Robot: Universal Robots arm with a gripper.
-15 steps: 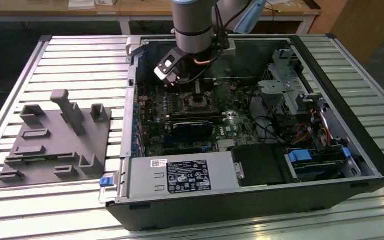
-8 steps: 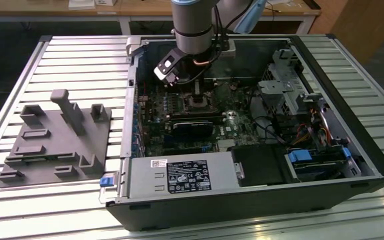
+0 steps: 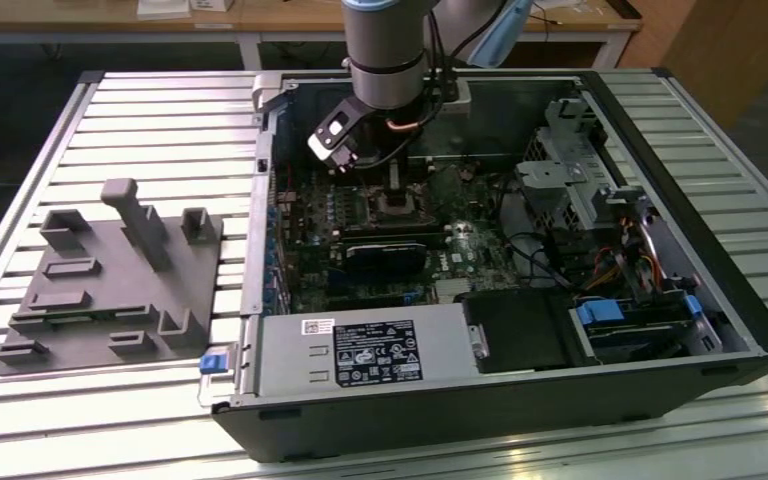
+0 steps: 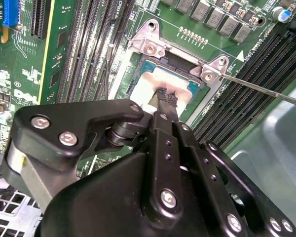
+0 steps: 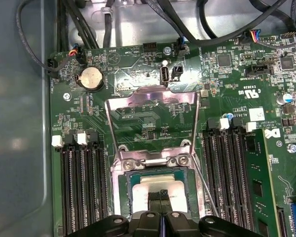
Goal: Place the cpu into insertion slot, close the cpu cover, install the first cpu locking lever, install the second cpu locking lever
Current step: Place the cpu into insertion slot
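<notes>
The cpu (image 5: 158, 183) lies flat in the insertion slot (image 5: 124, 190) on the green board, its pale face up. My gripper (image 5: 160, 196) is shut, and its two fingertips, pressed together, rest on the middle of the chip; in the second wrist view the fingertips (image 4: 164, 101) touch the cpu (image 4: 153, 81) in the insertion slot (image 4: 200, 91). The cpu cover (image 5: 150, 96) is swung open and stands away from the slot on its hinge. A thin wire locking lever (image 5: 203, 180) runs beside the socket, unlatched. In the exterior view the gripper (image 3: 392, 188) hangs inside the open case.
Long black memory slots (image 5: 81, 187) flank the socket on both sides. A black card (image 3: 387, 250) and the grey power supply box (image 3: 364, 352) sit nearer the case front. Cables (image 5: 64, 29) loop along the case wall. A grey fixture plate (image 3: 111, 285) lies outside the case.
</notes>
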